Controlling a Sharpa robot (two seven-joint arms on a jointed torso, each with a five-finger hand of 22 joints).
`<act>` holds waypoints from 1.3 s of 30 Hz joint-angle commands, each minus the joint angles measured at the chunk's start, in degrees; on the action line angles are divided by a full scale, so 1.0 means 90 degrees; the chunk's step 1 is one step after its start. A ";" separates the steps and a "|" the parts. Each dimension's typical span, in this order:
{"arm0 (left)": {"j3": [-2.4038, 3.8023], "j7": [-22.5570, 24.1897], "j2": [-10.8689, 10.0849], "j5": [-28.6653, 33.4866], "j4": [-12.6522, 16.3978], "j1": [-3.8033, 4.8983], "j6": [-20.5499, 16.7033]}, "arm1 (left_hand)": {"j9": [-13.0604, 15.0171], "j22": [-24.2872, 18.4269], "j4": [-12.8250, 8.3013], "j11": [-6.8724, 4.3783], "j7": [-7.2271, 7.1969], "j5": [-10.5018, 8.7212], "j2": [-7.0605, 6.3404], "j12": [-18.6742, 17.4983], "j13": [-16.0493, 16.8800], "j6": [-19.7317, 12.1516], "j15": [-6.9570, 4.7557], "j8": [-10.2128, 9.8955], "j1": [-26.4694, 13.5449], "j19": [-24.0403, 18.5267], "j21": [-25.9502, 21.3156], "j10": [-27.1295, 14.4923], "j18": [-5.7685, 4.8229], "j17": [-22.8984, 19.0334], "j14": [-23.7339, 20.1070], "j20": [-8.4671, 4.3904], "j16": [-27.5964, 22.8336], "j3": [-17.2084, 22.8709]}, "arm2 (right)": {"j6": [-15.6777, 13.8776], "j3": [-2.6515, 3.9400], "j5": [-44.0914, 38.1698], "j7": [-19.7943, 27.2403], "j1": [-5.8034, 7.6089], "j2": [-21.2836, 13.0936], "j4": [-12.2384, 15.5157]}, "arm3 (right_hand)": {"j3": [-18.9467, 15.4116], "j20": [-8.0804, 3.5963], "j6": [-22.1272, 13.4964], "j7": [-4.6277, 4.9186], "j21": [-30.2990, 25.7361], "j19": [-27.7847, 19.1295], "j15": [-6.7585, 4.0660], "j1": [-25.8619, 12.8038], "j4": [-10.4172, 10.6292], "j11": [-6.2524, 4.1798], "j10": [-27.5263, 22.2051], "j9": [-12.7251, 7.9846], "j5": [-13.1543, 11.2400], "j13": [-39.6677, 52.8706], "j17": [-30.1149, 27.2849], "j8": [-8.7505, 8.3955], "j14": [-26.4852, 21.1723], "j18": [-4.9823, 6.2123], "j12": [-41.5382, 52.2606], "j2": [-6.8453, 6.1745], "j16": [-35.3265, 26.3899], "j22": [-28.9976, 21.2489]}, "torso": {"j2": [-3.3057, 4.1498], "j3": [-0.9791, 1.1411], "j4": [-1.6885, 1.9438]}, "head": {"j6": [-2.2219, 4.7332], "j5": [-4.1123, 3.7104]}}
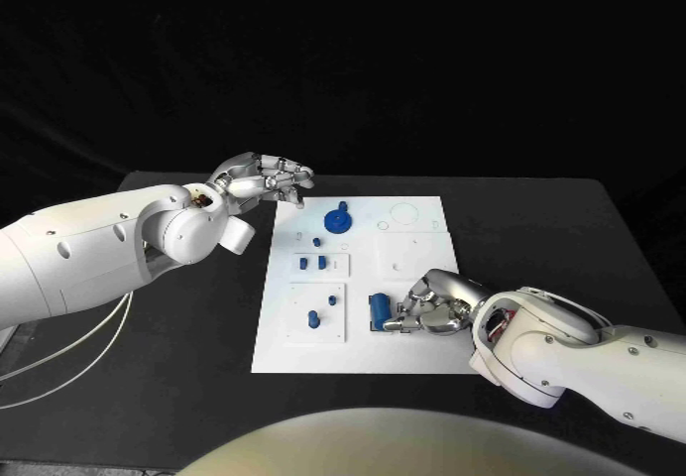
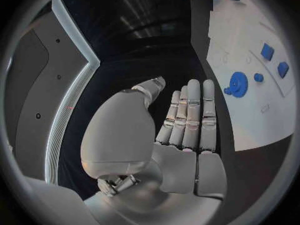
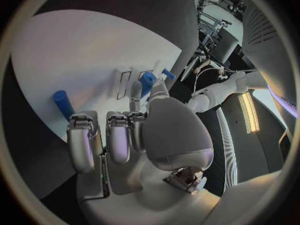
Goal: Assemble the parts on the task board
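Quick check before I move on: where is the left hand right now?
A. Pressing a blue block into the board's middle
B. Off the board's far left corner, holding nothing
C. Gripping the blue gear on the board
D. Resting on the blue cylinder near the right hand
B: in the head view the left hand sits past the task board's far left corner, and its wrist view shows the fingers extended and bare, with the blue gear untouched.

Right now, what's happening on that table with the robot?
The robot is assembling blue parts on the white task board. Its right hand is above the board's near right part, fingers at a blue cylinder. Its left hand hovers open off the board's far left corner, holding nothing. A blue gear sits on the board's far end.
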 commanded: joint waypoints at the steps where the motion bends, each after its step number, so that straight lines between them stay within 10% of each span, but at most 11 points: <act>1: 0.0004 0.0026 0.0005 0.0043 0.0015 0.0005 0.0057 | -0.0002 -0.0009 -0.0009 -0.0012 0.0001 0.0006 0.0021 0.0035 0.0008 -0.0039 0.0002 0.0024 -0.0054 -0.0005 -0.0027 -0.0053 0.0058 0.0010 -0.0054 0.0022 -0.0022 0.0030 | 0.0195 -0.0001 0.0012 0.0101 -0.0002 0.0013 0.0002 | -0.0052 -0.0033 -0.0019 0.0021 0.0034 0.0689 -0.0023 0.0027 0.0006 -0.0011 0.0519 0.0023 -0.0050 0.1475 0.1677 0.0028 0.0663 -0.0090 -0.0040 -0.0097 0.0026 0.1673 | 0.0004 0.0000 -0.0001 | 0.0001 -0.0005; 10: 0.0004 0.0025 0.0005 0.0043 0.0022 0.0005 0.0058 | -0.0002 -0.0009 -0.0009 -0.0012 0.0001 0.0006 0.0021 0.0035 0.0008 -0.0039 0.0002 0.0024 -0.0054 -0.0005 -0.0027 -0.0053 0.0058 0.0010 -0.0054 0.0022 -0.0022 0.0030 | 0.0200 -0.0001 -0.0011 0.0074 -0.0002 0.0067 -0.0038 | -0.0060 -0.0032 -0.0020 0.0020 0.0034 0.0689 -0.0022 0.0039 0.0002 -0.0011 0.0520 0.0050 -0.0110 0.1476 0.1677 0.0032 0.0663 -0.0090 -0.0038 -0.0116 0.0026 0.1673 | 0.0007 0.0005 0.0000 | 0.0001 0.0005; 24: 0.0004 0.0020 -0.0001 0.0043 0.0028 0.0005 0.0061 | -0.0002 -0.0011 -0.0023 -0.0012 0.0001 0.0011 0.0017 0.0042 0.0009 -0.0042 0.0001 0.0035 -0.0052 -0.0002 -0.0032 -0.0055 0.0059 0.0012 -0.0054 0.0022 -0.0024 0.0037 | -0.0212 0.0000 -0.0131 -0.0062 0.0004 0.0134 -0.0110 | -0.0141 -0.0059 0.0021 -0.0031 0.0034 0.0689 -0.0057 -0.0029 -0.0006 -0.0054 0.0574 0.0255 0.0361 0.1543 0.1677 0.0039 0.0663 -0.0090 0.0073 0.0334 0.0026 0.1673 | 0.0002 0.0006 0.0001 | 0.0001 0.0010; 39: 0.0004 0.0018 0.0002 0.0043 0.0027 0.0005 0.0073 | -0.0003 -0.0012 -0.0024 -0.0012 0.0001 0.0018 0.0018 0.0046 0.0009 -0.0044 0.0002 0.0041 -0.0057 0.0000 -0.0034 -0.0056 0.0058 0.0014 -0.0054 0.0022 -0.0024 0.0041 | 0.0081 0.0000 -0.0104 0.0059 0.0007 0.0261 -0.0195 | -0.0347 -0.0072 0.0014 -0.0034 0.0034 0.0689 -0.0066 0.0264 -0.0027 -0.0059 0.0570 0.0357 0.0283 0.1540 0.1677 -0.0018 0.0663 -0.0090 0.0062 0.0211 0.0026 0.1673 | 0.0003 0.0002 0.0001 | 0.0001 0.0024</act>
